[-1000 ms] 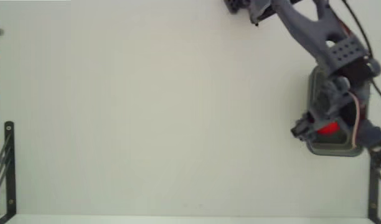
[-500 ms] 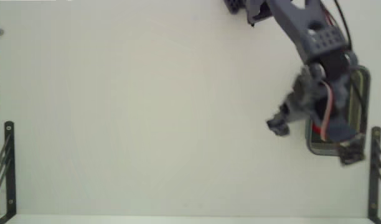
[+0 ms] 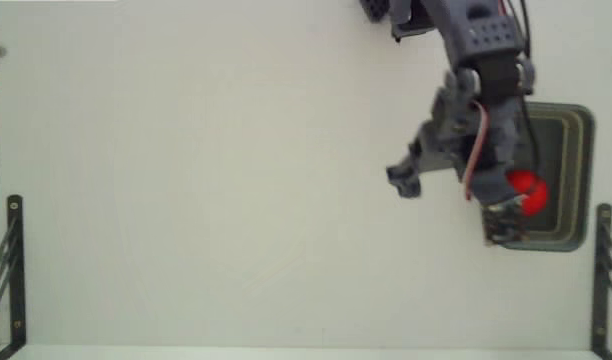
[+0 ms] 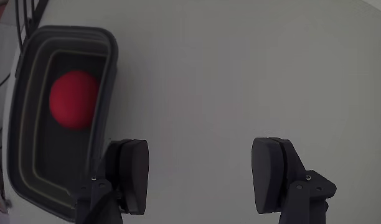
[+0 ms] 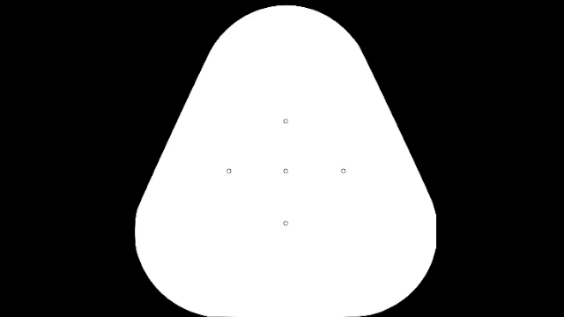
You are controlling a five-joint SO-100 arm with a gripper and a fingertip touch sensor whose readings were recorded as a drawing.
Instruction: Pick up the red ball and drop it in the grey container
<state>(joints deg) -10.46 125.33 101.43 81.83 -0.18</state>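
Observation:
The red ball (image 3: 527, 190) lies inside the grey container (image 3: 587, 160) at the right of the fixed view. My gripper (image 3: 453, 206) hangs open over the white table by the container's left rim, one finger to the left and the wrist camera's board above the tub's lower left corner. In the wrist view the red ball (image 4: 73, 99) rests in the hollow of the grey container (image 4: 69, 32) at the left. The gripper (image 4: 203, 171) stands open over bare table to the right of the tub, with nothing between its fingers.
The arm's base (image 3: 386, 12) sits at the top edge of the fixed view. Black metal brackets stand at the lower left (image 3: 14, 270) and lower right (image 3: 601, 270). The table's front edge runs along the bottom.
The arm has swung left and away from over the container. The ball, seen between the fingers a second ago, now lies free in the tub, and more of the container shows.

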